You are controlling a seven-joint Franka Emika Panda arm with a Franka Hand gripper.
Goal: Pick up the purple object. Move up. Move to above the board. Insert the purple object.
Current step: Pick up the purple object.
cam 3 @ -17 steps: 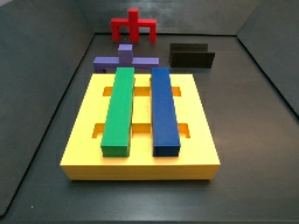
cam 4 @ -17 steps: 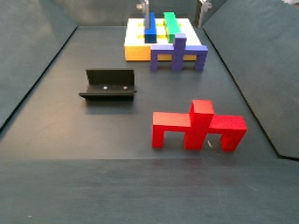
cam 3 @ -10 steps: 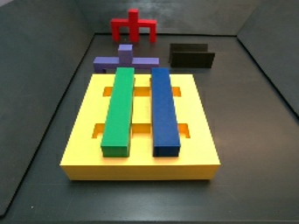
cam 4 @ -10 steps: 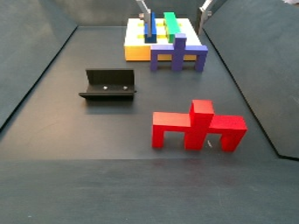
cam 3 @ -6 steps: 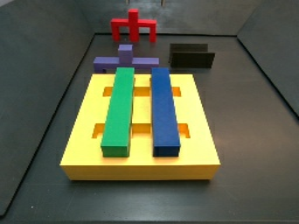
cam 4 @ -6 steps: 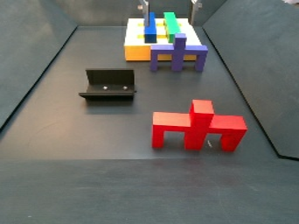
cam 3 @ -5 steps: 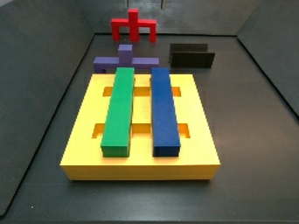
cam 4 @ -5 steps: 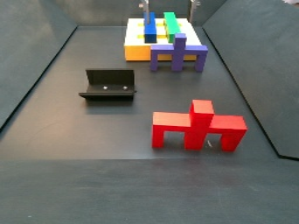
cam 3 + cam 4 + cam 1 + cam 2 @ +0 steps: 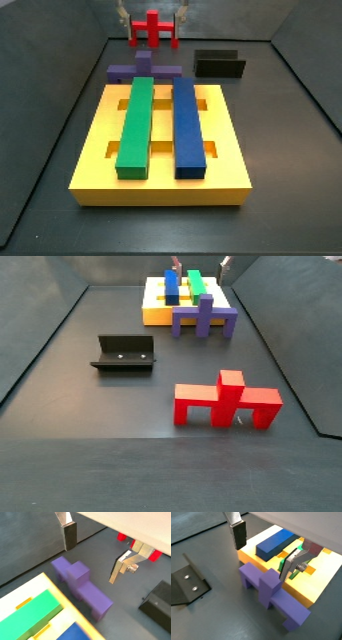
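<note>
Dark matte floor, grey walls. Purple object [image 9: 271, 594] sitting just beside the board [image 9: 314, 572] — rigid, blocky, likely light. Gripper [image 9: 264, 549] hovering above, fingers spread, empty — aiming for the central stem.

Gripper [image 9: 264, 553] above purple object [image 9: 271, 594], well clear of board [image 9: 314, 572].

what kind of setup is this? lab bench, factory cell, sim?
Likely a simulated or lab insertion-test enclosure: a bare dark floor with walls, flat-coloured blocky pieces such as the purple bridge-shaped piece beside the slotted yellow board, and a dark L-shaped fixture. The gripper hangs open above the purple piece.
</note>
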